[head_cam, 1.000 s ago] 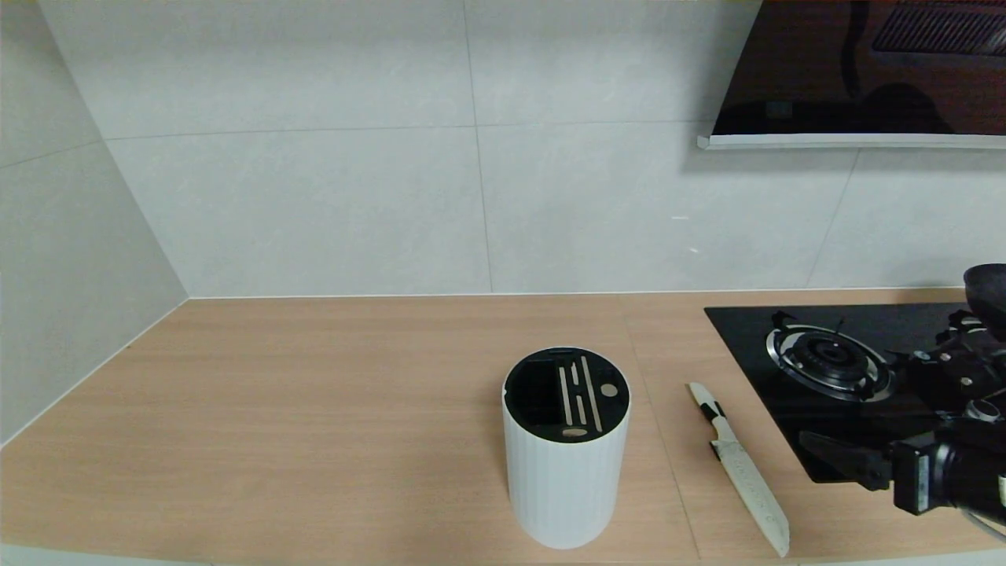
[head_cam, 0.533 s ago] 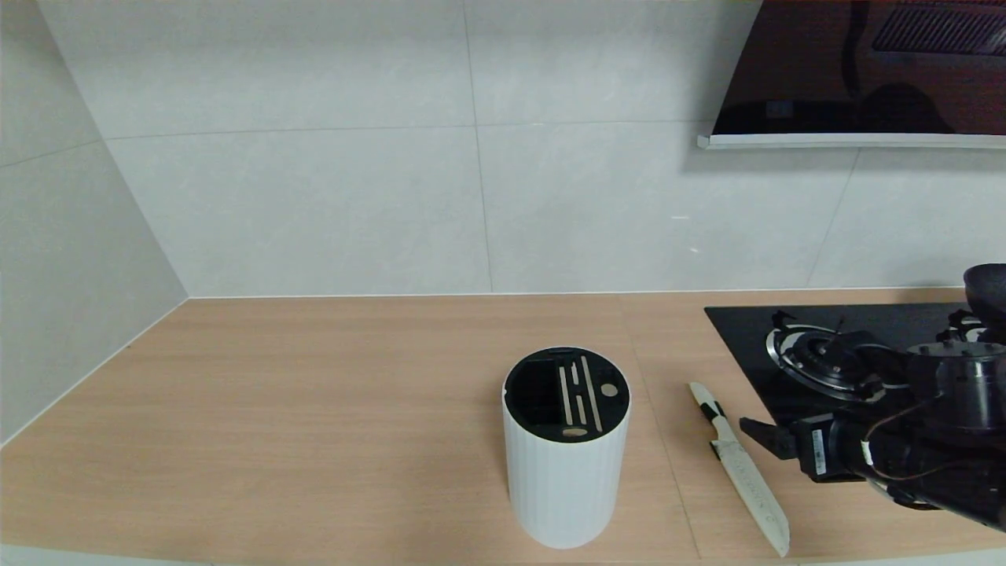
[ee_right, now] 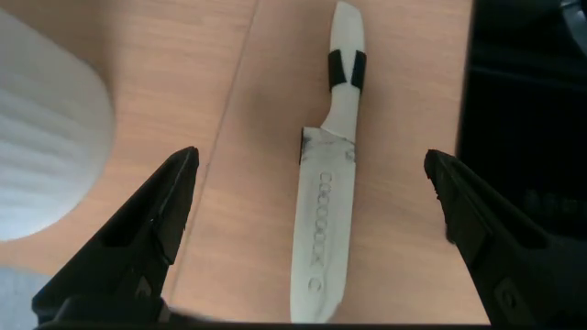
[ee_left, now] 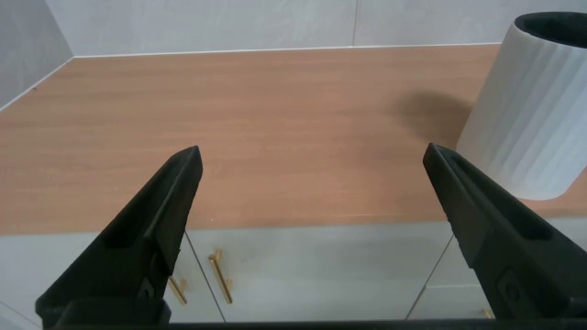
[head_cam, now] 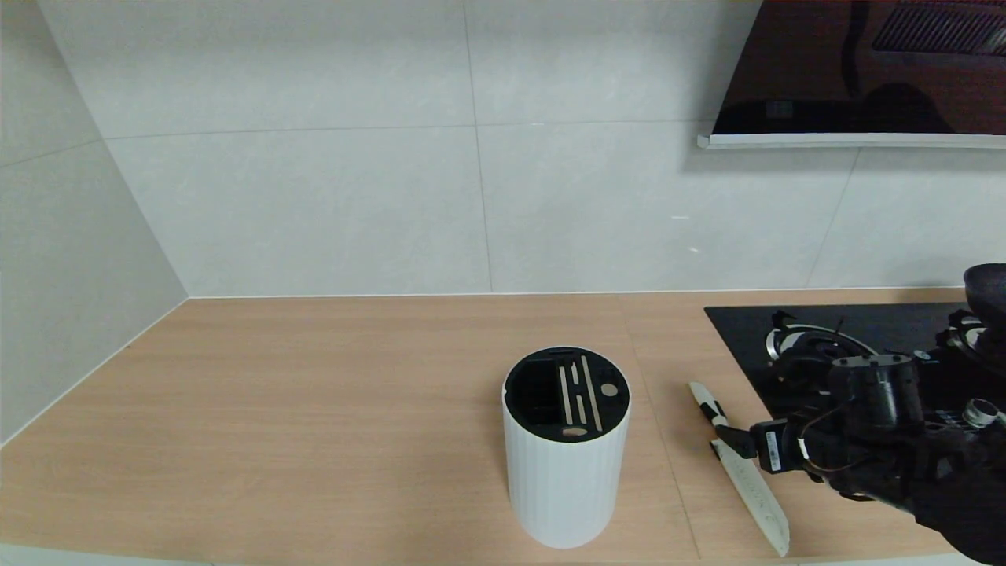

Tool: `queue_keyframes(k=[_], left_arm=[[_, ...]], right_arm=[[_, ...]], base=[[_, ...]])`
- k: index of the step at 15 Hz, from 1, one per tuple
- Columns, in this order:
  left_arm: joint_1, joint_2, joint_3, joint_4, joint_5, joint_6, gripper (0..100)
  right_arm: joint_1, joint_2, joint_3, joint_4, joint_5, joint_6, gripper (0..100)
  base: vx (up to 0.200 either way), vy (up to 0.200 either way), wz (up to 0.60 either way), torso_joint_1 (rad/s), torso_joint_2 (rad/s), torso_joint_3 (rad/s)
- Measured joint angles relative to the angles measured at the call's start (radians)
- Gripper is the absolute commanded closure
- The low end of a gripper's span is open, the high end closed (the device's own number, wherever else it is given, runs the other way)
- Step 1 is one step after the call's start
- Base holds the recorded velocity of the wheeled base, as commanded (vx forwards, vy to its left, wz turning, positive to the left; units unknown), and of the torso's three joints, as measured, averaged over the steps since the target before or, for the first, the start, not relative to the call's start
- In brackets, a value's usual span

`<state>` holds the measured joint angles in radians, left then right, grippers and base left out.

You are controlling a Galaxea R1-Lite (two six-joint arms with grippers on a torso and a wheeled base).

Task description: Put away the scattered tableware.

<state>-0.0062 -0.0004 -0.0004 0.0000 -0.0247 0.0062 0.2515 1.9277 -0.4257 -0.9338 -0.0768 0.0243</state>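
White-handled knife (head_cam: 756, 500) lies flat on the wooden counter (head_cam: 314, 409), to the right of the ribbed white holder (head_cam: 566, 472) and apart from it. In the head view its middle is hidden by the right gripper (head_cam: 737, 439), which hovers above it, fingers spread wide and empty. The left gripper (ee_left: 312, 154), also spread and empty, hangs by the counter's front edge near the holder, which is cut off there.

Head camera: high, overlooking countertop (head_cam: 314, 409). Right wrist: close above knife (ee_right: 328, 229). Left wrist: low, apparently beyond the edge. All share the holder (head_cam: 566, 464).
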Motion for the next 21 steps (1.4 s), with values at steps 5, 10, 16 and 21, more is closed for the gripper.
queue_keyframes(k=[5, 10, 16, 21], left_arm=[[0.000, 0.000, 0.000, 0.000, 0.000, 0.000, 0], [0.000, 0.000, 0.000, 0.000, 0.000, 0.000, 0], [0.000, 0.000, 0.000, 0.000, 0.000, 0.000, 0], [0.000, 0.000, 0.000, 0.000, 0.000, 0.000, 0]], right_arm=[[0.000, 0.189, 0.000, -0.213, -0.049, 0.003, 0], [0.002, 0.289, 0.004, -0.260, -0.068, 0.003, 0], [0.008, 0.351, 0.000, -0.316, -0.070, 0.005, 0], [0.008, 0.375, 0.002, -0.328, -0.071, 0.005, 0]], base=[[0.000, 0.000, 0.00, 0.000, 0.00, 0.000], [0.000, 0.000, 0.00, 0.000, 0.00, 0.000], [0.000, 0.000, 0.00, 0.000, 0.00, 0.000], [0.000, 0.000, 0.00, 0.000, 0.00, 0.000]])
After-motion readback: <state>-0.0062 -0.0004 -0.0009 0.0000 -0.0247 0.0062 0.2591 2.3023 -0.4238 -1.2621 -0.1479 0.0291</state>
